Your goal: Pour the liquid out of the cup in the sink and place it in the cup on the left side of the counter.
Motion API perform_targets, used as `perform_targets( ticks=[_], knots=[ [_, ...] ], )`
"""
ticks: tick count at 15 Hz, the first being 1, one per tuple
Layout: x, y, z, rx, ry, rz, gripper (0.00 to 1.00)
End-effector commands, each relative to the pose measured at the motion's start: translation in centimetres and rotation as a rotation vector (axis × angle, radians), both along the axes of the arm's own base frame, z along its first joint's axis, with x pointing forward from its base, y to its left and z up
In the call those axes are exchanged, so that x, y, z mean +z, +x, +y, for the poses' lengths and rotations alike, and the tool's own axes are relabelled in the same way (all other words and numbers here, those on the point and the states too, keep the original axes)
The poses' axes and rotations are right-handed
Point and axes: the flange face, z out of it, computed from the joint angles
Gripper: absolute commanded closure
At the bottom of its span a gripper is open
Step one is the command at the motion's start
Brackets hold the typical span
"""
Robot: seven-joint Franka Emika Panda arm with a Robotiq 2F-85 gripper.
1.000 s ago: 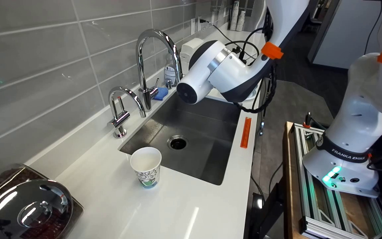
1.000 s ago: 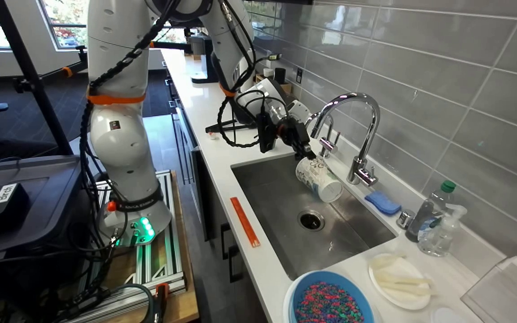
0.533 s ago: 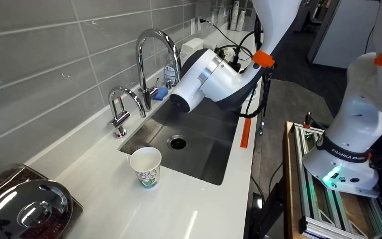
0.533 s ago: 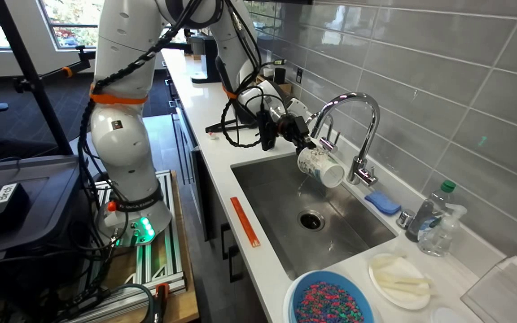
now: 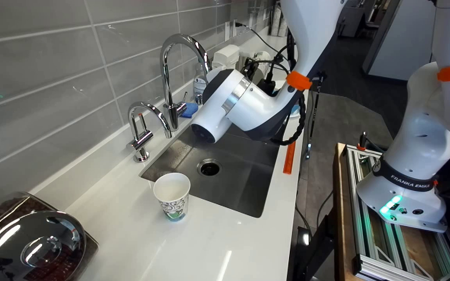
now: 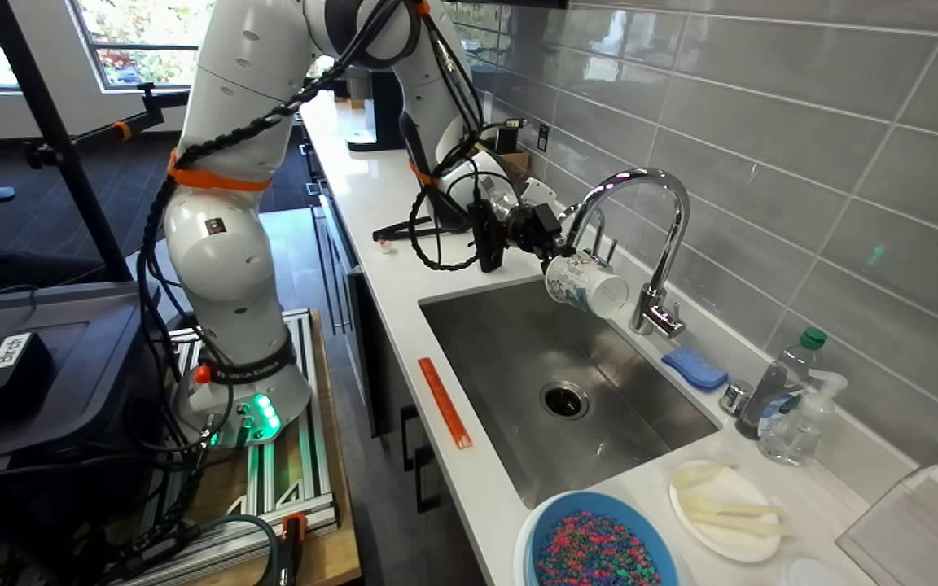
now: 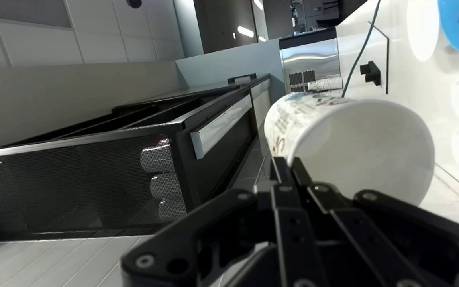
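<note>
My gripper [image 7: 291, 163] is shut on the rim of a white patterned paper cup [image 6: 581, 281]. One fingertip is inside the cup and one outside. The held cup lies nearly on its side above the sink [image 6: 501, 358], its base away from the fingers. In the wrist view its open mouth and bare white inside [image 7: 365, 151] face the camera. The gripper [image 6: 554, 259] is beside the faucets in an exterior view; the arm partly hides gripper and held cup in the view with the counter cup. That second patterned paper cup [image 5: 175, 205] stands upright on the counter beside the sink.
A tall faucet [image 6: 668, 236] and a small faucet [image 5: 149, 107] stand at the wall side of the sink. A lidded jar [image 5: 33, 249] is on the counter. A blue bowl of beads [image 6: 546, 529], a plate [image 6: 729, 521], soap bottles [image 6: 795, 415] and a blue sponge [image 6: 695, 366] are around the sink.
The arm has raised and turned the gripper a little. The held cup has risen and levelled, its base end less low than before. The grip is kept.
</note>
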Motion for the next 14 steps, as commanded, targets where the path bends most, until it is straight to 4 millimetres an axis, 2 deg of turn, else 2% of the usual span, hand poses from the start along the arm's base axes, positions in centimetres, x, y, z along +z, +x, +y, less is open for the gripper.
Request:
perform_targets(
  ticks=[1,3,8,9,14],
  knots=[
    [0.2,0.4,-1.8,0.001,-0.065,-0.046,0.99],
    [0.6,0.4,-2.9,-0.004,-0.077,-0.067,0.99],
    [1.0,0.4,-4.1,-0.030,-0.052,-0.068,0.99],
    [1.0,0.7,-3.0,-0.036,-0.028,-0.060,0.99],
    [3.1,0.8,-2.8,-0.032,0.131,-0.062,0.99]
  ],
)
